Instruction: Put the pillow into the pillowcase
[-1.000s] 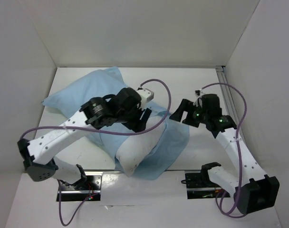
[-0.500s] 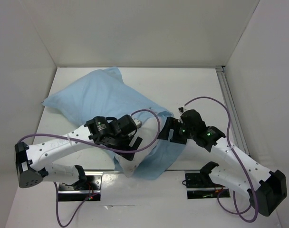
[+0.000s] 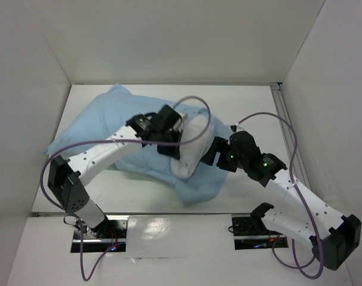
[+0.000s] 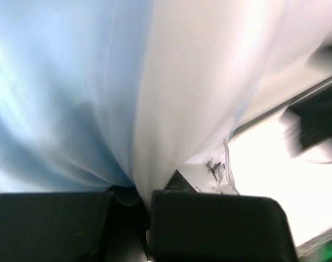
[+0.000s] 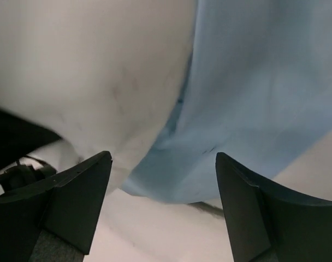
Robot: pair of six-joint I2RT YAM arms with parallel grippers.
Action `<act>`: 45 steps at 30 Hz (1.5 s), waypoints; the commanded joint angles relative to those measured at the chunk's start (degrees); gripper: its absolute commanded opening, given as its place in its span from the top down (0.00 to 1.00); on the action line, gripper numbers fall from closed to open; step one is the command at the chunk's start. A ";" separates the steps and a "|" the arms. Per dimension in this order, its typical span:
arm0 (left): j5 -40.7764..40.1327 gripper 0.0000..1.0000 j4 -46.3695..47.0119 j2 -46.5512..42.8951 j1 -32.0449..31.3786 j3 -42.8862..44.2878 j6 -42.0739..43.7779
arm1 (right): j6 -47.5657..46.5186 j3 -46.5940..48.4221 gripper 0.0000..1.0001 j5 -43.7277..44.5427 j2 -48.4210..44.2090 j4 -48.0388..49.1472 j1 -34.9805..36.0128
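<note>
The light blue pillowcase (image 3: 109,128) lies across the table from the far left toward the near middle, bulging with the pillow inside it. The pillow's (image 3: 194,146) white end sticks out of the case near the centre. My left gripper (image 3: 171,148) sits on that end, shut on a pinch of the white pillow (image 4: 199,98), with the blue pillowcase (image 4: 57,93) bunched along the left finger. My right gripper (image 3: 218,152) stands open just right of the pillow's end. Between its fingers I see the pillow (image 5: 89,65) at upper left and the pillowcase's (image 5: 253,93) edge hanging at right, neither gripped.
White walls close in the table (image 3: 246,107) on the left, far and right sides. A rail (image 3: 283,113) runs along the right edge. Purple cables (image 3: 196,101) loop over both arms. Two mounting plates (image 3: 252,226) sit at the near edge.
My left gripper shut on the pillow's white end and carried it away from the near edge. The pillowcase slid left with it. My right gripper stayed beside it, narrowing slightly.
</note>
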 commanded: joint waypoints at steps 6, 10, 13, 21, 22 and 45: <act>20.94 1.00 12.29 1.37 16.53 10.80 6.10 | 0.40 7.73 0.25 14.95 7.92 9.62 -1.12; 24.29 1.00 13.44 1.37 17.86 10.80 5.49 | 0.40 8.96 0.28 13.40 13.64 18.49 -3.32; 24.91 1.00 13.97 1.37 18.38 10.80 5.48 | 0.40 10.89 0.28 12.16 18.47 22.97 -3.85; 28.68 1.00 15.02 0.32 20.93 10.80 4.43 | -2.67 15.81 0.28 11.63 28.23 25.71 -4.99; 29.47 1.00 15.03 0.32 21.45 10.80 4.43 | -2.67 15.82 0.29 11.63 29.46 27.72 -5.60; 29.24 1.00 26.52 1.02 26.46 6.15 -3.56 | -15.23 29.53 1.00 5.83 38.99 20.02 -12.81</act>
